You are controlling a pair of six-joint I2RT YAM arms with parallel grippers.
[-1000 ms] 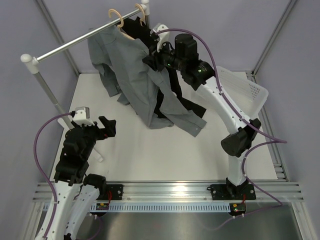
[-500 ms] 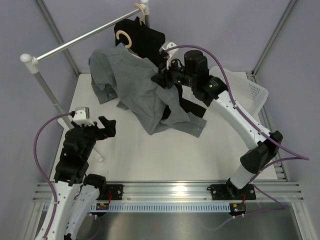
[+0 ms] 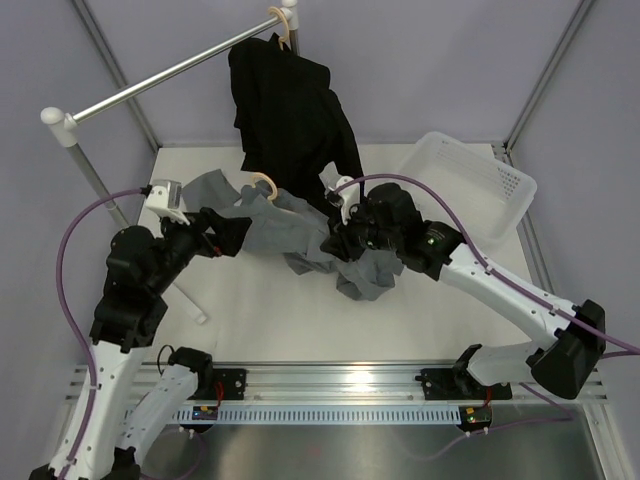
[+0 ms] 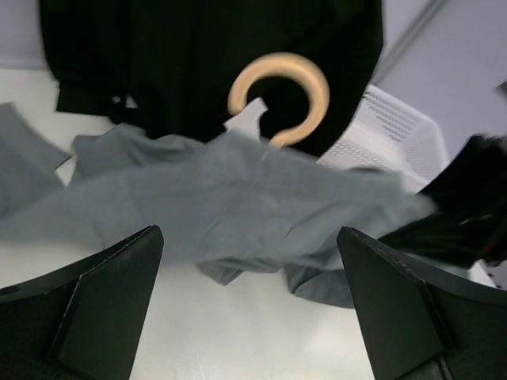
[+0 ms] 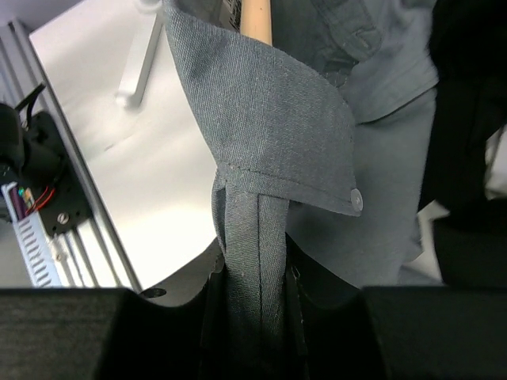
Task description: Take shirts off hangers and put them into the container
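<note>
1. Down it comes! Since a second ago the mid-grey collared cloth shirt [image 3: 285, 232] has been dragged off the grey metal rail [image 3: 160, 80], and its tan wooden hanger [image 3: 263, 183] came with it.
2. The right gripper [image 3: 338, 238] is clamped on that shirt's front edge just below the collar; the wrist view shows the cloth pinched between its fingers.
3. The shirt is stretched low over the white table [image 3: 300, 320], with the hanger's hook poking up out of the collar.
4. The left gripper [image 3: 220, 228] is spread wide at the shirt's left end, gripping nothing.
5. The black long-sleeved shirt [image 3: 285, 110] hangs from the second tan wooden hanger [image 3: 285, 22] on the rail.
6. The white slotted plastic basket [image 3: 505, 175] sits at the table's far right, apart from both shirts.
</note>
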